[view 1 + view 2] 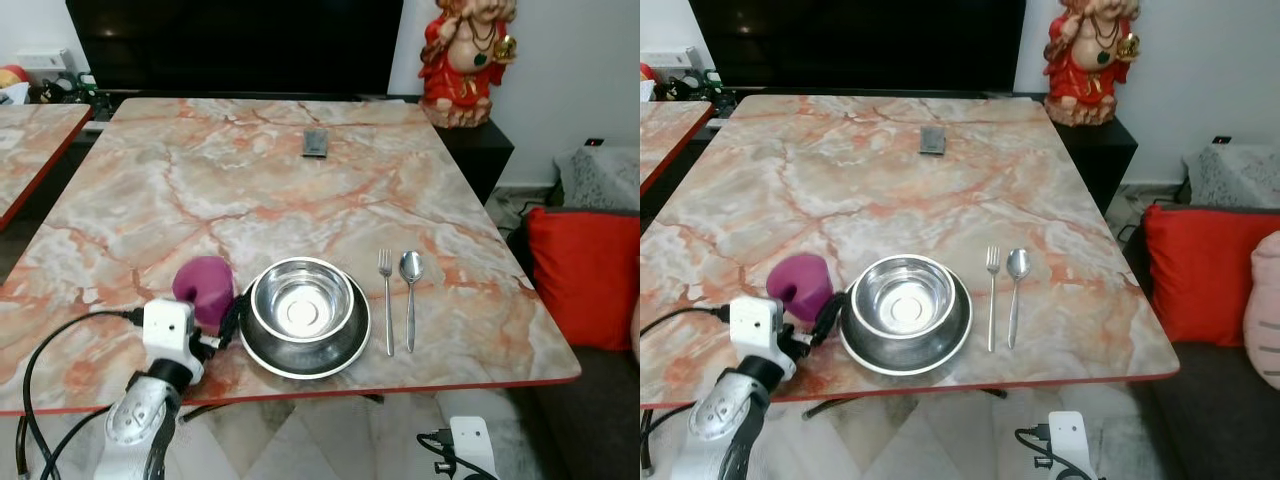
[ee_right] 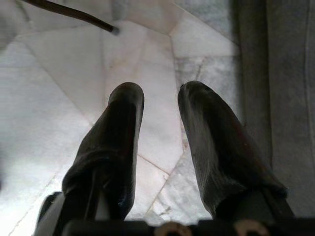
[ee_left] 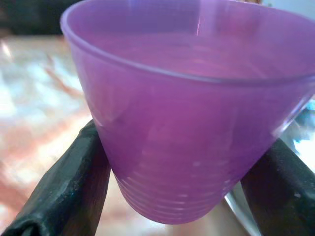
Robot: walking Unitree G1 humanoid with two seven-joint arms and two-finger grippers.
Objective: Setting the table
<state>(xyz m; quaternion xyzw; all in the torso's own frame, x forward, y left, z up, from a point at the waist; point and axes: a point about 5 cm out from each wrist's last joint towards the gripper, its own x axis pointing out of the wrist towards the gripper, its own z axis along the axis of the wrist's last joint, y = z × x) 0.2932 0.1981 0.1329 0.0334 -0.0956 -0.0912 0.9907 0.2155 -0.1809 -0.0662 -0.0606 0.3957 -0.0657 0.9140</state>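
A purple plastic cup (image 1: 203, 285) is held in the air near the front edge of the marble table (image 1: 250, 190), just left of a steel bowl (image 1: 303, 305) that sits on a steel plate (image 1: 262, 358). My left gripper (image 1: 222, 312) is shut on the cup, one black finger (image 3: 74, 182) on each side of its lower wall. To the right of the plate, a fork (image 1: 386, 300) and a spoon (image 1: 410, 290) lie side by side. My right gripper (image 2: 160, 96) hangs below the table edge over the tiled floor, open, with nothing between its fingers.
A small dark flat object (image 1: 315, 142) lies at the far middle of the table. A red figurine (image 1: 465, 60) and a dark screen (image 1: 235, 45) stand behind it. A red cushion (image 1: 585, 275) is to the right; a second marble table (image 1: 30, 150) is to the left.
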